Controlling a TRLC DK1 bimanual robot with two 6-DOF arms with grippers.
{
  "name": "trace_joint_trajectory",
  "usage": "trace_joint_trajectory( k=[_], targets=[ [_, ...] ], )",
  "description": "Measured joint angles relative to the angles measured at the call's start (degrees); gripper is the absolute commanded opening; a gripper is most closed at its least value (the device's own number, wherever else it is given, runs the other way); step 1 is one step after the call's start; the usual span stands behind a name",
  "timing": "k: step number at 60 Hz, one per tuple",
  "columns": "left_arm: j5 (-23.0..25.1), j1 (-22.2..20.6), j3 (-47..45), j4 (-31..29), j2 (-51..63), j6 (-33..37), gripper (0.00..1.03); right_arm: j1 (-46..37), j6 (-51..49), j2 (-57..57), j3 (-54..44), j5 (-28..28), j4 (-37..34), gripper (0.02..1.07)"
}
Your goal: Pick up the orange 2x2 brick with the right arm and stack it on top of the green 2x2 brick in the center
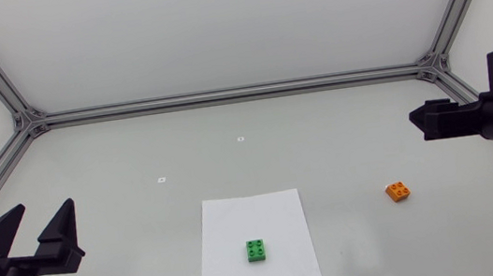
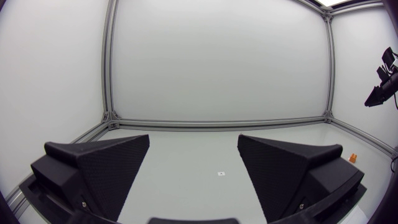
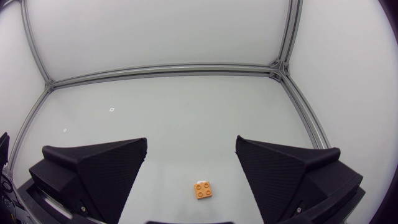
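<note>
The left pincer (image 1: 46,214) is held wide, with nothing between its fingers, and is parked well above the near left corner of the table (image 1: 342,145). Since the task gives it no part, this place is judged to be chosen so that the centre is left free. Well off to its inner side, the green brick (image 1: 257,250) is set studs up on a white sheet (image 1: 237,214), which is taken to mark the stacking place. Nothing is stacked on it yet.

Further right, the orange brick (image 3: 203,190) lies flat on the bare table, studs up, well apart from the sheet. In the right wrist view it is found under the right pincer (image 3: 191,142), in line with the gap between the two fingers and touched by neither. That pincer is spread wide and holds nothing. It is carried above the table, though how high over the brick cannot be well judged from these views.

The wide spread and the brick centred in the gap are read as a line-up for a descent, so the pick is judged not yet begun. The brick is turned slightly askew to the fingers, so a small wrist turn is judged useful before its flat sides are gripped.
</note>
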Motion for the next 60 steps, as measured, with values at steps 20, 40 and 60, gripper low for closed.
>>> trace_joint_trajectory(
  k=[20,40,60],
  targets=[
    [0.0,0.0,0.0,0.0,0.0,-0.02,0.99,-0.87,-5.29,10.14,9.79,-0.42,-13.16,1.02],
    [0.0,0.0,0.0,0.0,0.0,-0.02,0.99,-2.64,-16.59,23.3,16.39,-0.39,-23.43,1.02],
    [0.0,0.0,0.0,0.02,0.0,-0.02,0.99,-2.19,-20.41,33.94,16.41,2.84,-23.17,1.02]
  ],
)
